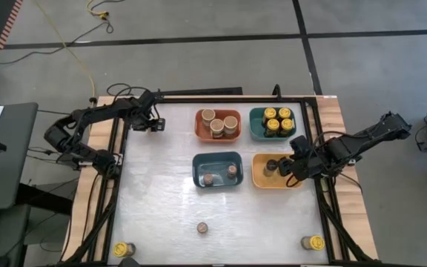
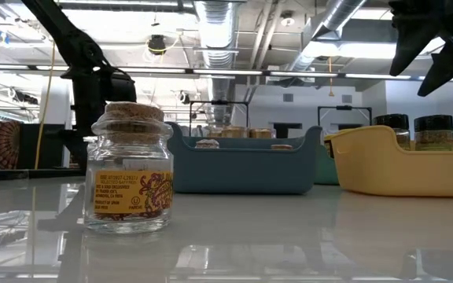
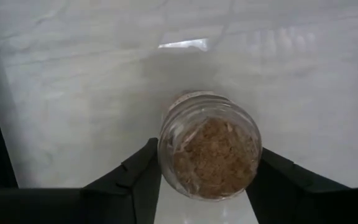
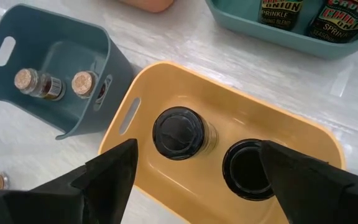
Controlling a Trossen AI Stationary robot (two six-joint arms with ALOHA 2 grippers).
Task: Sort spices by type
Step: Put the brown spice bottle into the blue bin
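Left gripper (image 3: 207, 186): at the far left of the table, beside the orange bin; fingers (image 3: 132, 180) part open on both sides of a cork-topped jar (image 3: 209, 149), seen cork-end on in the wrist view.
Right gripper (image 4: 197, 177): hanging over the yellow bin (image 4: 303, 134), fingers spread wide, gripping nothing.
Yellow bin contents: two dark-topped jars (image 4: 180, 132), side by side between the spread fingers in the wrist view.
Blue bin (image 1: 217, 159): two small cork-topped jars (image 4: 82, 83); one possibly lying on its side, hard to judge.
Orange bin (image 1: 200, 126): three tan-lidded jars (image 1: 217, 124), clustered.
Teal bin (image 1: 255, 126): yellow-lidded jars (image 1: 278, 121), four, packed together.
Loose on the table: one cork-topped jar (image 2: 130, 167) upright near the front edge, centre; one yellow-lidded jar (image 1: 121, 249) at the front left corner, another (image 1: 313, 242) at the front right.
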